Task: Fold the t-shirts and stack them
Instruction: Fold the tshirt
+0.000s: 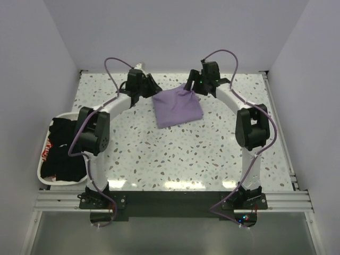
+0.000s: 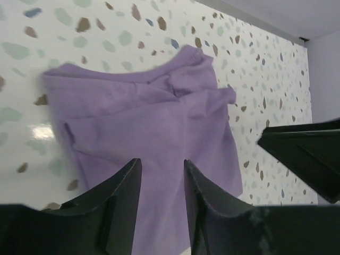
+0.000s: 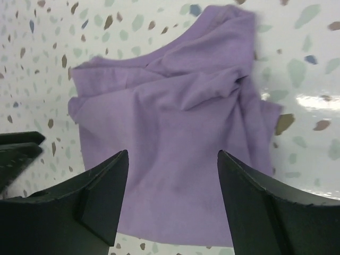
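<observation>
Lavender t-shirt (image 1: 177,108) folded at upper centre of table (image 1: 175,159); black t-shirts (image 1: 64,151) heaped unfolded in tray (image 1: 40,171) at left, nothing stacked yet. Hovering empty: left jaws narrowly parted, right jaws wide.

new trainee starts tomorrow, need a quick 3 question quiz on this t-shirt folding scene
1. True or false: the lavender t-shirt lies in the white tray.
2. Where are the black t-shirts? A in the white tray at the table's left edge; B at the table's centre; C under the right arm.
3. Fill in: the jaws of the right gripper stand ____ above the lavender t-shirt.
Key: 1 false, it lies on the speckled table; 2 A; 3 open, holding nothing.
</observation>
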Available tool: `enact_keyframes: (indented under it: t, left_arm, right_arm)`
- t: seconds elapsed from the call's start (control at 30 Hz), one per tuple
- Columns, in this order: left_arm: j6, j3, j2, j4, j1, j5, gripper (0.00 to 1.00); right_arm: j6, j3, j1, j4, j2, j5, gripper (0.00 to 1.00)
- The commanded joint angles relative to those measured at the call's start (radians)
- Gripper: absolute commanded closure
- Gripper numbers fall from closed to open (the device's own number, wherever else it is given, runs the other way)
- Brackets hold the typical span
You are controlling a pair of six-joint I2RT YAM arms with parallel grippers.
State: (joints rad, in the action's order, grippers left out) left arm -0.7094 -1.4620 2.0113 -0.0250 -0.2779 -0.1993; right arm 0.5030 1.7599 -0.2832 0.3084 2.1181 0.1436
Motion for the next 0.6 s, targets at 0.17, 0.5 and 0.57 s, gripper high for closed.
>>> enact_keyframes:
  t: [0.17, 0.5, 0.57]
  left_arm:
    - [0.067, -0.061, 0.102, 0.135, -0.161, 0.195, 0.75]
    - [0.065, 0.035, 0.107, 0.191, -0.257, 0.299, 0.84]
    - [0.067, 0.086, 0.081, 0.191, -0.27, 0.313, 0.84]
  right_arm:
    - [-0.092, -0.036, -0.105, 0.032, 0.046, -0.183, 0.31]
    - [-0.087, -0.197, -0.181, 0.115, 0.019, -0.334, 0.34]
    - [-0.078, -0.268, -0.195, 0.116, -0.018, -0.355, 0.35]
